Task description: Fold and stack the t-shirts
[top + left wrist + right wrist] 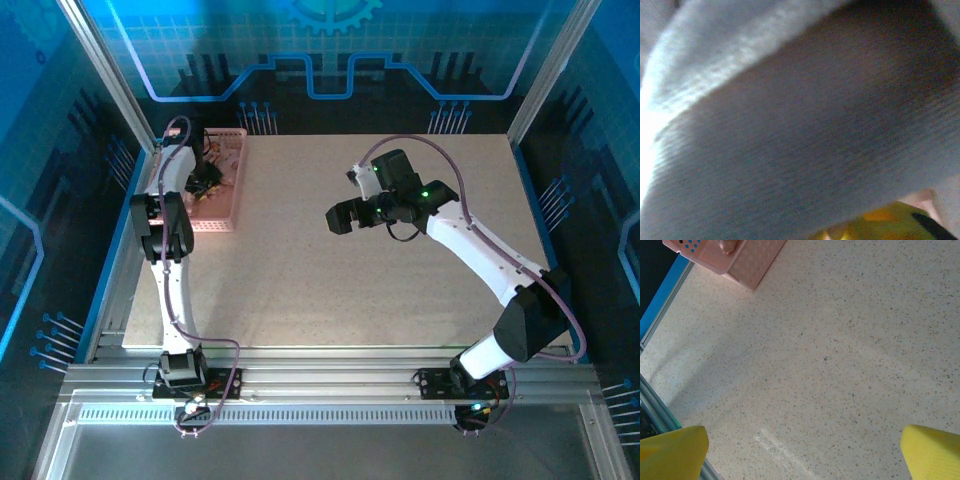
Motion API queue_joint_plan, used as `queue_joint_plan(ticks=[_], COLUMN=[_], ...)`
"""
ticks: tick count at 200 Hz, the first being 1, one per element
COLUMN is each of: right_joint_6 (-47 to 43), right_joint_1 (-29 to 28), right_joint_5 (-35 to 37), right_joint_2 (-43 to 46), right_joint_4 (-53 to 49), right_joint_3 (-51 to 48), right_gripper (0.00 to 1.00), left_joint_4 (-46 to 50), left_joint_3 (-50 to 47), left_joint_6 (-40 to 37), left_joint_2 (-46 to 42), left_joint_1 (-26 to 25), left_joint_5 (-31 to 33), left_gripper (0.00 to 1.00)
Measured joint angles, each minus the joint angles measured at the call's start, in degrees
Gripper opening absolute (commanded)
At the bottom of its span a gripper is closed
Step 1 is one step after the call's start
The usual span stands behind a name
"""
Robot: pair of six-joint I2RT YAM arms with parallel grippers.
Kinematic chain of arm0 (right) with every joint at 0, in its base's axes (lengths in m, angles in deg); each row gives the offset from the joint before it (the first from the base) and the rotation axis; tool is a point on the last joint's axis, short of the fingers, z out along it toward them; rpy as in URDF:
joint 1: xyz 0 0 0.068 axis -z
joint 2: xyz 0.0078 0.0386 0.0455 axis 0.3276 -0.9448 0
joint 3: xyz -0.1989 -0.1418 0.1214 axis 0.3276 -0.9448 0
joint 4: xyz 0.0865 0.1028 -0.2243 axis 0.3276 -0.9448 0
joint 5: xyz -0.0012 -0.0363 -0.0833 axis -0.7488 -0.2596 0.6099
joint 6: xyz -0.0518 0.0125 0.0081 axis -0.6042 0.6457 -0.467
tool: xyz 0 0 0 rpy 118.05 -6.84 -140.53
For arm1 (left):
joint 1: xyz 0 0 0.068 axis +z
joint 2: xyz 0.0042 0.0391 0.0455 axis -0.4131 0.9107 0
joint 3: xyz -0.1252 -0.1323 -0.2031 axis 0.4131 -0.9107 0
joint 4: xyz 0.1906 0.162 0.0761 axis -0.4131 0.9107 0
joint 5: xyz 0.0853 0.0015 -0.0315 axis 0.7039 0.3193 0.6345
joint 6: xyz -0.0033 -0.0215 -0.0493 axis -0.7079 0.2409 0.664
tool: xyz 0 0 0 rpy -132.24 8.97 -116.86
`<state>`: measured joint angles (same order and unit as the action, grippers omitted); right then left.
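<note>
Left gripper [207, 178]: found down inside the pink lattice basket [232, 205] in the top view. Whether its jaws are apart or clamped on cloth cannot be told here, as the wrist covers them. The reach into the basket is judged to be for drawing out a t-shirt, the opening step of the task; nothing folded is yet laid out beside the basket. Right gripper [345, 215]: held above the table [400, 300], well apart from the basket on the left, jaws spread wide with nothing between them. It is judged to be waiting there so the cloth can be received or flattened once out. The basket is set at the table's far left corner, close to the frame rail [105, 300], so the free exit is judged to be upward and toward the right gripper. Left wrist view: the t-shirt [800, 125] is pressed close to the lens, ribbed knit in shadow, with a paler fold along its upper edge. A sliver of what is probably a yellow finger pad [880, 217] is seen beneath it, and the grip is not settled here either. Right wrist view: the yellow fingertips [672, 452] are seen wide apart at the lower corners, with speckled table between them and one basket corner at upper left. Ample open surface is available beside the basket for spreading; the table edge and rail near the basket are to be minded.
</note>
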<state>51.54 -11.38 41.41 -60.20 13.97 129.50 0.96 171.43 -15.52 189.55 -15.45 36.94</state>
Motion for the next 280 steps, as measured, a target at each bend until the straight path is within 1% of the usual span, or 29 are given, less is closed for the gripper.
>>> queue_joint_plan(ticks=[29,60,99,149,175,234,280], right_joint_6=[0.22,0.83,1.16,1.57,2.54,4.48,5.92], right_joint_1=[0.0,0.0,-0.17,-0.2,0.04,2.97,5.88], right_joint_5=[0.0,0.04,0.42,0.52,0.44,-0.09,-1.55], right_joint_2=[0.0,0.02,0.02,-0.2,-0.55,-0.94,-0.94], right_joint_4=[0.02,0.17,0.15,0.26,0.74,2.19,3.67], right_joint_3=[0.0,-0.37,-1.68,-1.7,-1.68,-1.36,-1.16], right_gripper=[1.0,1.0,1.0,1.0,1.0,1.0,1.0], left_joint_4=[-2.51,-7.89,-16.41,-25.86,-28.76,-29.22,-28.68], left_joint_3=[-0.98,-5.29,-10.56,-11.1,-11.08,-4.48,5.57], left_joint_6=[-0.46,-0.72,-0.33,2.25,3.52,3.91,4.11], left_joint_2=[-0.02,-1.99,-10.45,-21.11,-24.41,-26.21,-27.45], left_joint_1=[0.07,0.07,0.07,-0.39,-2.16,-9.4,-11.02], left_joint_5=[-3.39,-7.1,-12.44,-19.41,-22.23,-27.06,-29.0], left_gripper=[0.0,0.0,0.0,0.0,0.0,0.0,0.0])
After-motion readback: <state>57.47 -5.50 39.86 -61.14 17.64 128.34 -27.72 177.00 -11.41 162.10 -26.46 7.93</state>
